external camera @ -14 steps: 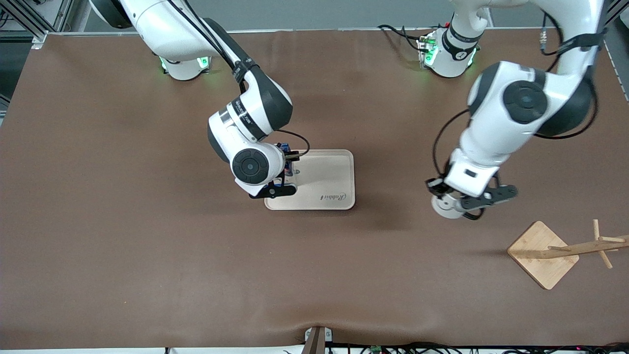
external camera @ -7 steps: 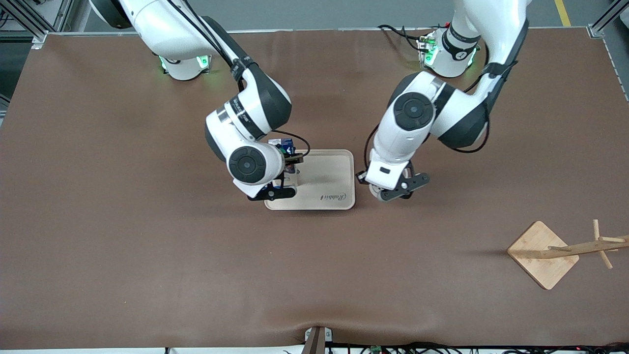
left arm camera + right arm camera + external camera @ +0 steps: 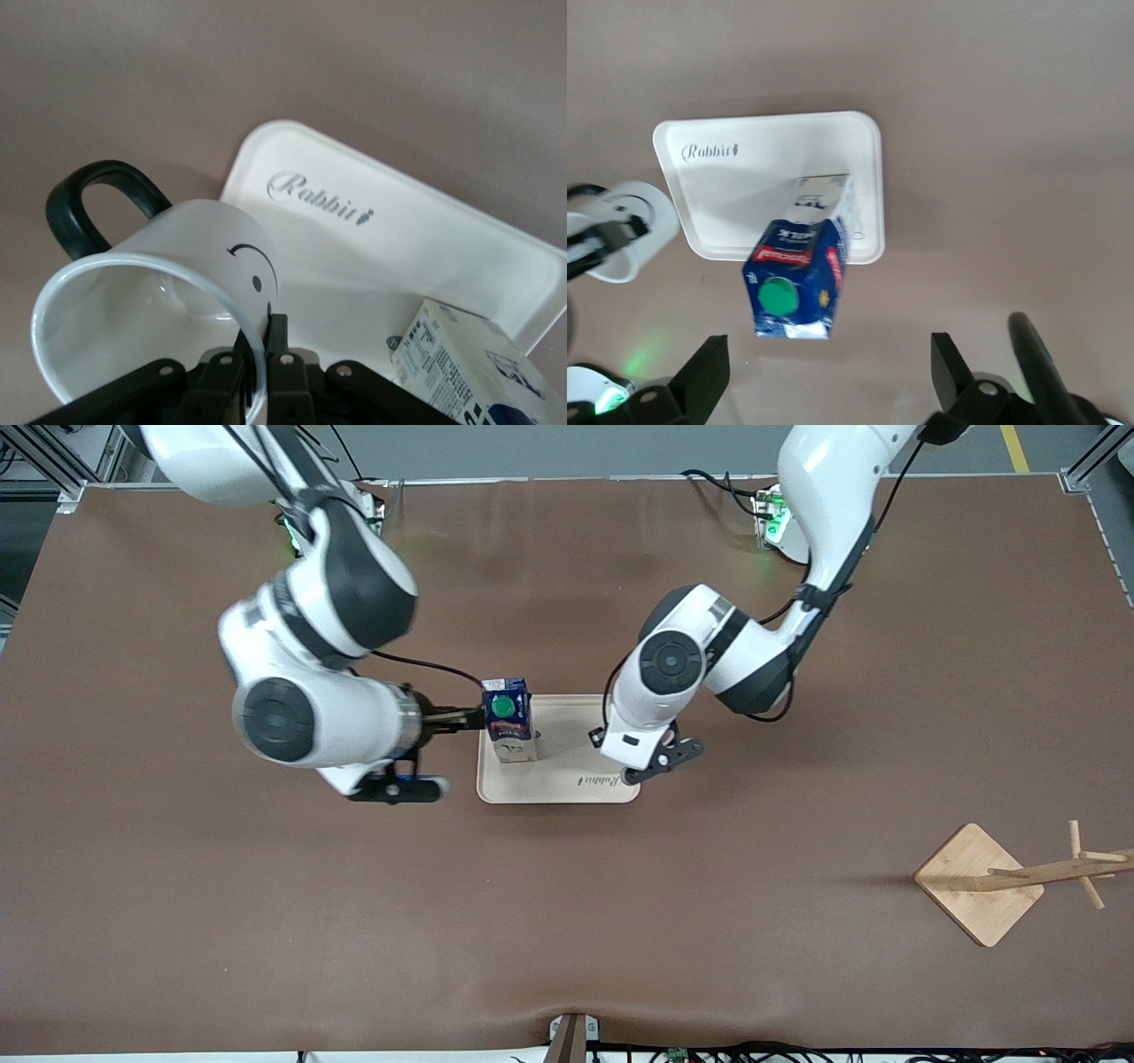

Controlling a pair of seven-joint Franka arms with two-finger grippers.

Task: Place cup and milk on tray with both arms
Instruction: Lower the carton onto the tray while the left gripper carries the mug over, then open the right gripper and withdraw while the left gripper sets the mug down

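Note:
The milk (image 3: 508, 722) stands upright on the tray (image 3: 585, 735), at the end toward the right arm. My right gripper (image 3: 468, 715) is open and empty beside the carton, clear of it; its view shows the milk (image 3: 797, 279) ahead of its spread fingers (image 3: 700, 372). My left gripper (image 3: 259, 354) is shut on the rim of the cup (image 3: 177, 266) and holds it tilted in the air by the tray's corner (image 3: 292, 168) with the "Rabbit" script. In the front view the left wrist (image 3: 651, 748) hides the cup. The cup also shows in the right wrist view (image 3: 629, 232).
A wooden rack with a square base (image 3: 979, 881) stands near the left arm's end of the table, nearer the front camera. The brown table (image 3: 266, 912) lies bare around the tray.
My right gripper has let go of the milk and drawn back toward the right arm's end. My left arm has swung in with the cup from near the rack to the tray's edge.

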